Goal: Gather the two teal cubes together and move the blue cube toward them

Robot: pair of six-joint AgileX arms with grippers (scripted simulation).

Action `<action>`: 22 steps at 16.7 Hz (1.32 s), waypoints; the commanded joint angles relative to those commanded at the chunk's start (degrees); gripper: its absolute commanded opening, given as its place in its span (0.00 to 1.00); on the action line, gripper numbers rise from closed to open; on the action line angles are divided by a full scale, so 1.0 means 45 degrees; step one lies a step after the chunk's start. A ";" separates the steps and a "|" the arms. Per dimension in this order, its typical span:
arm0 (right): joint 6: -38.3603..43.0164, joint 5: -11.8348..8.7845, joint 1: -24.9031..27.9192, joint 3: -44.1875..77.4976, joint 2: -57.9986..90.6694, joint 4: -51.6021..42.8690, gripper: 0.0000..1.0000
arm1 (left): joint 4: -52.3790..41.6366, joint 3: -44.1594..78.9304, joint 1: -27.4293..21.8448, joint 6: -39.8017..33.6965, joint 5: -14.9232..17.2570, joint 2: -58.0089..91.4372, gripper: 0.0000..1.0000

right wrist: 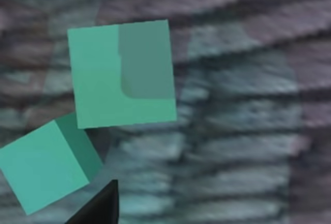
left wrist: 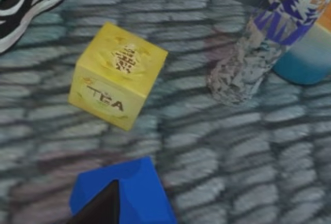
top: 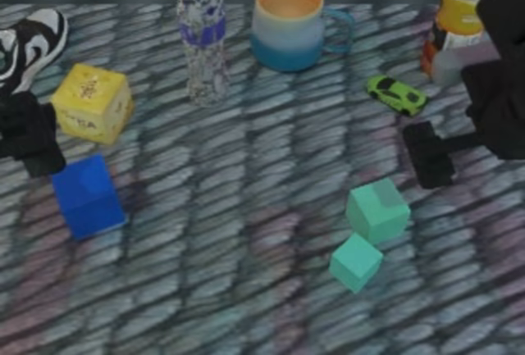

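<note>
Our left gripper (top: 41,161) hovers by the blue cube (top: 87,196) near the tabletop's left edge; our right gripper (top: 428,155) hovers beside the touching teal cubes (top: 377,211). Both grippers are empty.

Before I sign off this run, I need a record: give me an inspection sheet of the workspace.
Surface: table with a grey woven pattern.
Job's things: larger teal cube and smaller teal cube close together at right; blue cube far off at left.
Clutter: yellow cube, bottle, mug, toy car, shoe, white and orange bottle.
Grippers: left gripper beside the blue cube; right gripper up and right of the teal cubes.
Cables: nothing seen.
Surroundings: dark backdrop behind the table.
</note>
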 joint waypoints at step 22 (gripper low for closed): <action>0.0484 0.0002 0.1860 0.5200 0.7557 -0.2262 1.00 | 0.5640 -0.8121 0.2950 0.4954 0.0384 -0.8756 1.00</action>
